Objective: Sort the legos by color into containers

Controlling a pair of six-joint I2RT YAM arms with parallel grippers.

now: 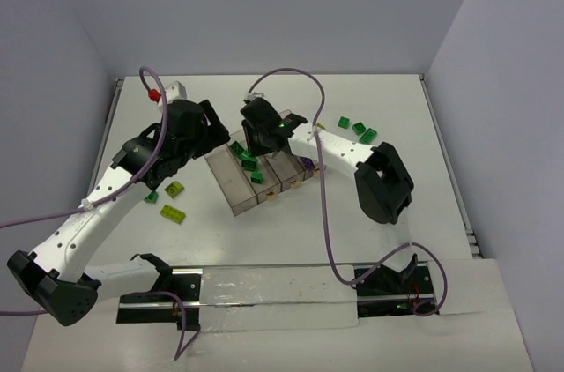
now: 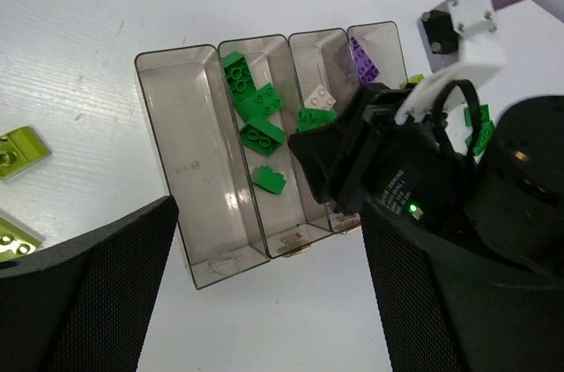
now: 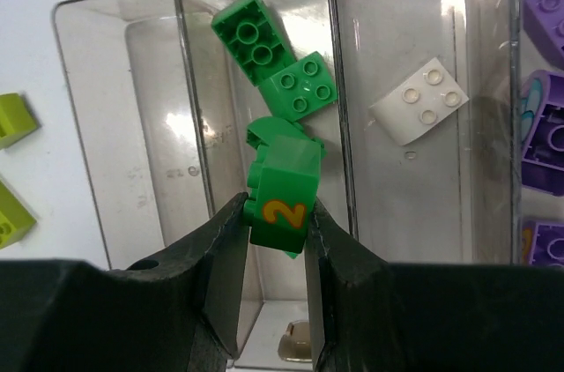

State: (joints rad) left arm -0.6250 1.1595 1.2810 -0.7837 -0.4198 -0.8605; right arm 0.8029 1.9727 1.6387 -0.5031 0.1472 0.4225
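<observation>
The clear smoky four-compartment tray [image 1: 236,187] lies mid-table. My right gripper [image 3: 275,213] is shut on a dark green lego [image 3: 284,189] marked with a yellow 2 and holds it over the second compartment from the left. That compartment holds other green legos [image 3: 264,41]. A white lego [image 3: 419,100] lies in the third compartment and purple legos [image 3: 546,134] in the fourth. My left gripper [image 2: 269,301] is open and holds nothing, high up by the tray's left side. In the top view it [image 1: 214,132] is left of the right gripper [image 1: 262,138].
Yellow-green legos [image 1: 174,189] and one dark green lego [image 1: 152,197] lie on the table left of the tray. Three green legos [image 1: 357,130] lie to the right, beyond the right arm. White walls close the table's back and sides.
</observation>
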